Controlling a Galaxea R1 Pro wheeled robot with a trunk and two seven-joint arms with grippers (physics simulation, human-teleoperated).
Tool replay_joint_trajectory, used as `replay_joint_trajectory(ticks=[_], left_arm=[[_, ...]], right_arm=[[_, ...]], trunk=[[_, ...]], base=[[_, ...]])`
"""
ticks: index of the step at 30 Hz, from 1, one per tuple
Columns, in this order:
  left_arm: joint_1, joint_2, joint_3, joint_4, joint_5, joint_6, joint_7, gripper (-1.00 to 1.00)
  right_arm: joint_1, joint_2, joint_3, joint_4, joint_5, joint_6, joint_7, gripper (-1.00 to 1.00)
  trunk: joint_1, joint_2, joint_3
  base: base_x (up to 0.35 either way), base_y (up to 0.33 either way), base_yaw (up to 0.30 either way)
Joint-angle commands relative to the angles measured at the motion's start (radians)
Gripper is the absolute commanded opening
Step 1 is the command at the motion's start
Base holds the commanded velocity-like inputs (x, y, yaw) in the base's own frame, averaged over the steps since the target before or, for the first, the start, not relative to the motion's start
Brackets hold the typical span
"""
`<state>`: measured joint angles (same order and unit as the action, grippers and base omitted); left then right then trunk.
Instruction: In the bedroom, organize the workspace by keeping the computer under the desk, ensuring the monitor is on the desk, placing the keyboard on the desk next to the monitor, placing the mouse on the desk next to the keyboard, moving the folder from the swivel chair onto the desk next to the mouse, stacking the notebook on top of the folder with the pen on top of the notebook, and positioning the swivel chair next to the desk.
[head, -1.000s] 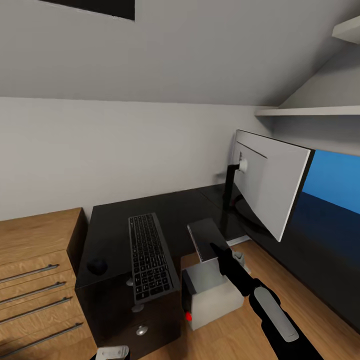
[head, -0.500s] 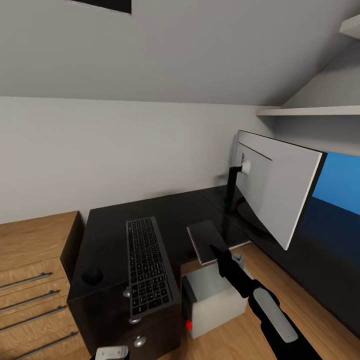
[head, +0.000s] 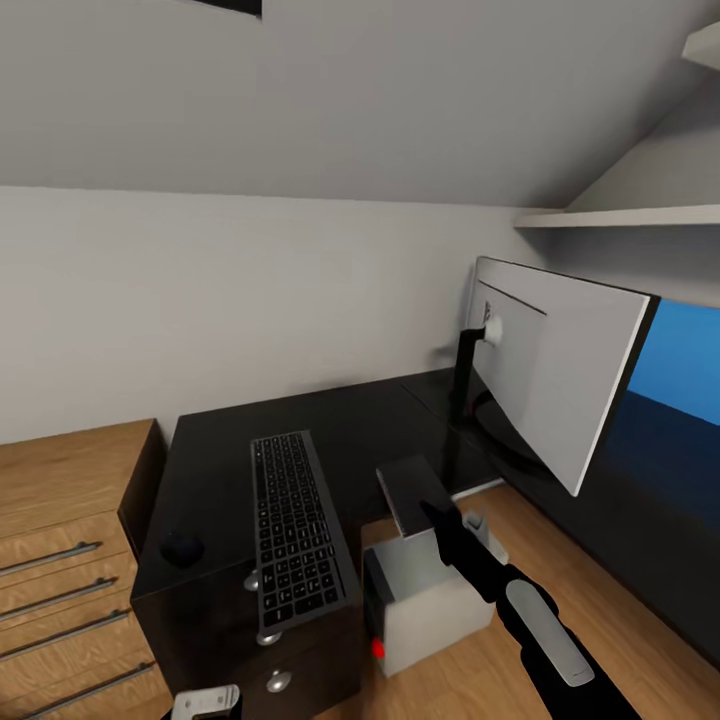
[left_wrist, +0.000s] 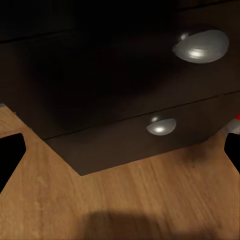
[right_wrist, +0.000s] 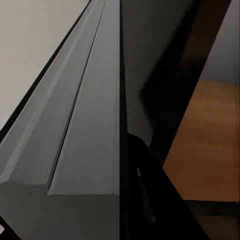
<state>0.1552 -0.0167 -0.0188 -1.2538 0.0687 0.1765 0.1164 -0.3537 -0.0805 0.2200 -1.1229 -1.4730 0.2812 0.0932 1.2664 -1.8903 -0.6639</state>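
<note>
Worktop (head: 360, 425) is running along the grey wall, black top, drawers with silver knobs (left_wrist: 200, 46) at the near end, wood chest (head: 70, 560) butting against its left side. Monitor (head: 560, 375) is sitting on the worktop's right wing on its black stem, pale back facing us, so that item looks satisfied. Computer (head: 425, 590) is standing on the floor in the knee gap beside the drawer block, only partly tucked in, red button facing out; my read is it's not being nudged. Right arm is reaching down over the tower, and the right tool (head: 432, 510) is sitting at the near edge of a dark notebook or folder above it; can't tell from head or wrist view whether its fingers are apart or closed, or gripping anything. Keyboard (head: 295, 530) is lying on the worktop lengthwise, near end overhanging the front edge a bit, well left of the monitor, likely needing a shift closer. Left tool (left_wrist: 120, 150) is hanging low by the drawer fronts, fingertips spread wide, holding nothing, apparently parked out of the way. Mouse (head: 183, 548) is resting on the worktop just left of the keyboard, apart from it.
</note>
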Motion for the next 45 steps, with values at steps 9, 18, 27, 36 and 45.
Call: replay_joint_trajectory(ticks=[9,18,27,36,45], left_arm=[[0.000,0.000,0.003,-0.001,0.007,0.004,0.006,1.00],[0.000,-0.002,0.003,0.001,0.008,0.003,0.006,1.00],[0.000,0.000,0.003,0.005,0.007,0.005,0.003,1.00],[0.001,0.001,0.003,0.009,0.007,0.004,0.001,1.00],[0.000,0.001,0.003,0.031,0.003,-0.001,0.002,1.00]], right_arm=[[-0.001,-0.001,0.000,0.002,-0.011,0.002,-0.004,-1.00],[-0.001,-0.002,-0.002,0.002,-0.012,0.003,-0.003,-1.00],[-0.001,-0.002,-0.003,0.001,-0.013,0.043,0.002,-1.00],[-0.001,-0.003,-0.004,-0.003,-0.086,0.110,0.017,-1.00],[-0.001,-0.004,-0.002,-0.003,-0.115,0.117,0.020,-1.00]], trunk=[[0.035,-0.064,-0.029],[0.065,-0.120,-0.054],[0.065,-0.120,-0.054],[0.065,-0.120,-0.054],[0.065,-0.120,-0.054]], base=[[0.000,0.000,0.000],[0.000,0.000,0.000],[0.000,0.000,0.000],[0.000,0.000,0.000],[0.026,0.000,0.000]])
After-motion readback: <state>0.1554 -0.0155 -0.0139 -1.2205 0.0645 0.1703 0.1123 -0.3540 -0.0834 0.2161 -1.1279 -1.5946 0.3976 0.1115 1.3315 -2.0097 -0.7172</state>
